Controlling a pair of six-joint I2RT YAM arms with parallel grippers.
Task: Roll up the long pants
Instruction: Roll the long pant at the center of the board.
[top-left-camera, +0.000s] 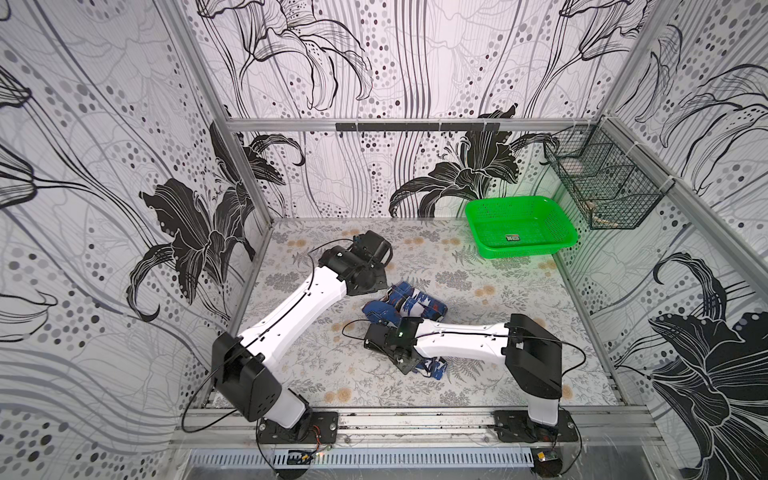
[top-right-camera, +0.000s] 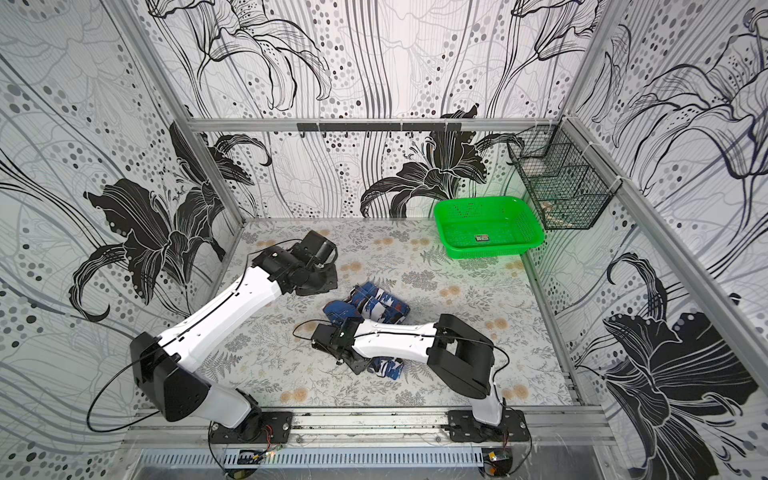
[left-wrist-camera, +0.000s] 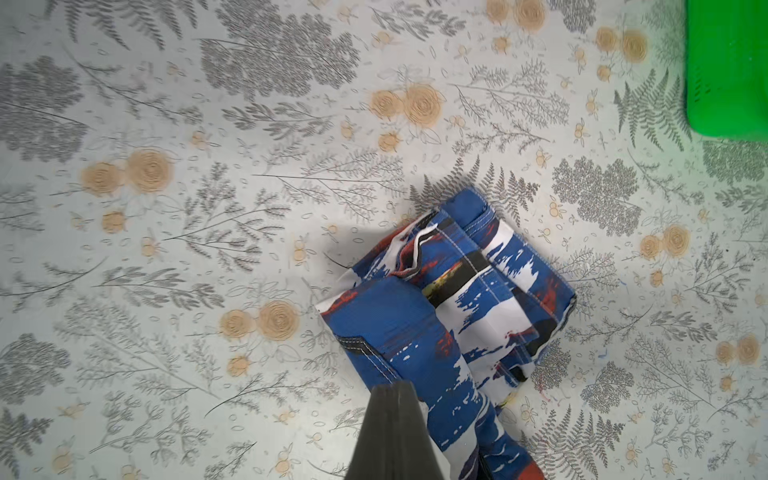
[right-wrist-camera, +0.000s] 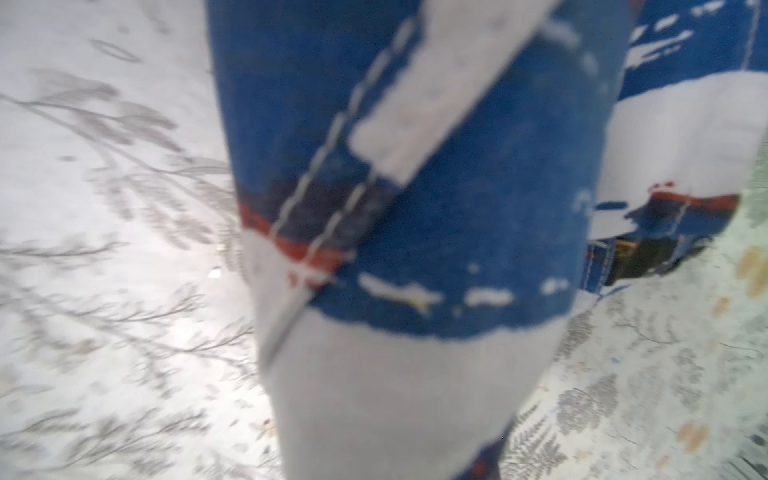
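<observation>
The long pants (top-left-camera: 415, 303) lie mid-table as a loosely folded bundle of blue, white and black print with red spots, seen in both top views (top-right-camera: 376, 305). A loose tail (top-left-camera: 434, 370) shows under my right forearm. My right gripper (top-left-camera: 384, 319) is at the bundle's near left end, and cloth covers its fingers. In the right wrist view the pants (right-wrist-camera: 415, 249) fill the middle as a taut strip running up from the jaws, so the gripper is shut on them. In the left wrist view my left gripper (left-wrist-camera: 392, 390) is shut and empty above the edge of the pants (left-wrist-camera: 457, 299).
A green plastic basket (top-left-camera: 519, 226) stands at the back right of the table and shows as a corner (left-wrist-camera: 727, 66) in the left wrist view. A black wire basket (top-left-camera: 602, 183) hangs on the right wall. Patterned walls close in the left, back and right sides.
</observation>
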